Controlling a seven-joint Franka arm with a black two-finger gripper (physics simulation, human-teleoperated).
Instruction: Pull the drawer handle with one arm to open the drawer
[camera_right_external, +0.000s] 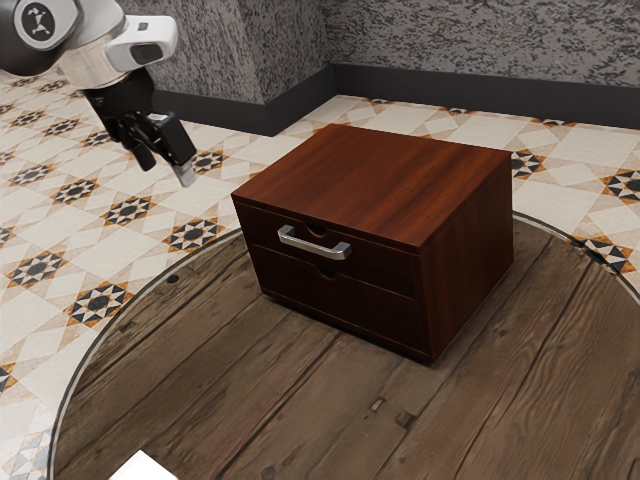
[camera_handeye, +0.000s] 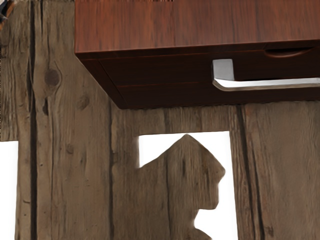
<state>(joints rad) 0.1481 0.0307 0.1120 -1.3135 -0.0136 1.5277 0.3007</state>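
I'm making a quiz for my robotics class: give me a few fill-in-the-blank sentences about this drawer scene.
The cabinet has ___ drawer fronts. The silver handle sits on the ___ one. The gripper hangs apart from the handle, toward the exterior view's ___.
Missing: two; upper; left.

Light is even and diffuse, medium-bright, from above: the cabinet (camera_right_external: 390, 175) top reads lighter than the front facing the gripper (camera_right_external: 168, 168). A thin soft shadow runs on the floor (camera_right_external: 250, 400) along the cabinet base. The handle (camera_handeye: 265, 84) has a bright highlight along its bar, with a dark recess just behind it. Right under the hand, a white patch (camera_handeye: 155, 145) is blown flat and textureless. A wood-toned silhouette cuts into it — shadow or render artefact, can't tell. The tiles (camera_right_external: 70, 250) below the gripper are bright and evenly lit.
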